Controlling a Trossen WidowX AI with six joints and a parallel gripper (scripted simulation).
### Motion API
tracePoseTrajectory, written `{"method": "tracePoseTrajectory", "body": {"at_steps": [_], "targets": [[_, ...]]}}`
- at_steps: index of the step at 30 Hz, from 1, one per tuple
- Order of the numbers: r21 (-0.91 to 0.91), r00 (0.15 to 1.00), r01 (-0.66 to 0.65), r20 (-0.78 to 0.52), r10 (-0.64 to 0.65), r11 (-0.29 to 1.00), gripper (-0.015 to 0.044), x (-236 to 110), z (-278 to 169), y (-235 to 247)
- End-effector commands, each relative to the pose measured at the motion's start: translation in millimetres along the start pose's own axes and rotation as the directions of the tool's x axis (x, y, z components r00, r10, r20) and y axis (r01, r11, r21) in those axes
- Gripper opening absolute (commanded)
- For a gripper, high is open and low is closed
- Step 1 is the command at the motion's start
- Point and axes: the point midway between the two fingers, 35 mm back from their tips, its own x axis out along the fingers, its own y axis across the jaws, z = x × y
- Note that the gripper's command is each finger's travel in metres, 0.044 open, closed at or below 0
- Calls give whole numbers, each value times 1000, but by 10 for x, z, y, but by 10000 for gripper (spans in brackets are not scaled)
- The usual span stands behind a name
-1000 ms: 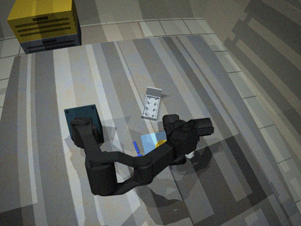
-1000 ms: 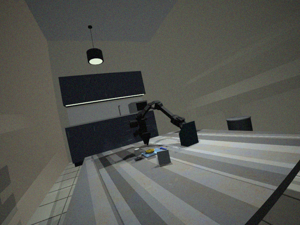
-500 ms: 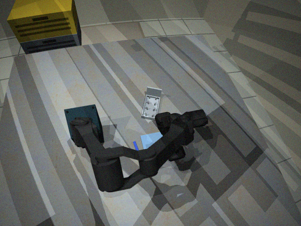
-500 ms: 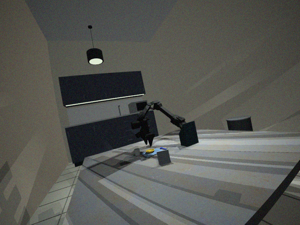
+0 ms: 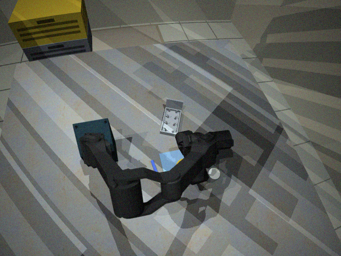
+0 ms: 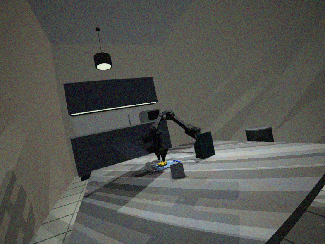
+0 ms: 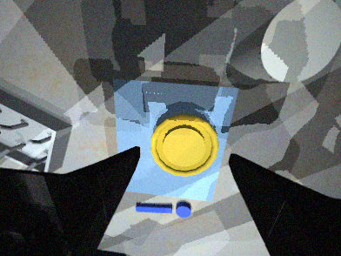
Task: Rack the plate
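Note:
The yellow plate (image 7: 184, 144) (image 6: 162, 163) lies flat on a light blue mat (image 7: 130, 131) (image 5: 168, 159) (image 6: 169, 164). In the top view the arm covers all of the plate but a yellow sliver (image 5: 179, 160). My gripper (image 7: 183, 154) (image 6: 161, 158) is open and empty. It points down just above the plate, with one finger on each side of it. The grey dish rack (image 5: 171, 119) (image 6: 177, 170) (image 7: 22, 139) stands apart from the mat, with its pegs and rails bare.
A blue spoon (image 7: 163, 208) (image 5: 154, 165) (image 6: 176, 160) lies beside the mat. A white cup (image 5: 214, 172) (image 7: 300, 43) stands on the mat's other side. The arm's teal base block (image 5: 93, 128) (image 6: 204, 144) stands further off. A yellow crate (image 5: 49, 24) sits off the table.

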Motion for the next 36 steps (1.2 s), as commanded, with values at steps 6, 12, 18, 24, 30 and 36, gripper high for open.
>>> {"method": "tracePoseTrajectory", "body": {"at_steps": [6,12,18,24,30,36], "targets": [[-10,1000,4,-8,-4,1000,400,153,-30,3],[-11,1000,5,-8,-5,1000,400,247,-37,-3],[-11,1000,7,-8,-7,1000,400,329,-46,-9],[-11,1000,7,-8,-7,1000,400,332,-46,-9],[-11,1000,7,-8,-7,1000,380,332,-46,-9],[-11,1000,7,-8,-7,1000,340,332,-46,-9]]}}
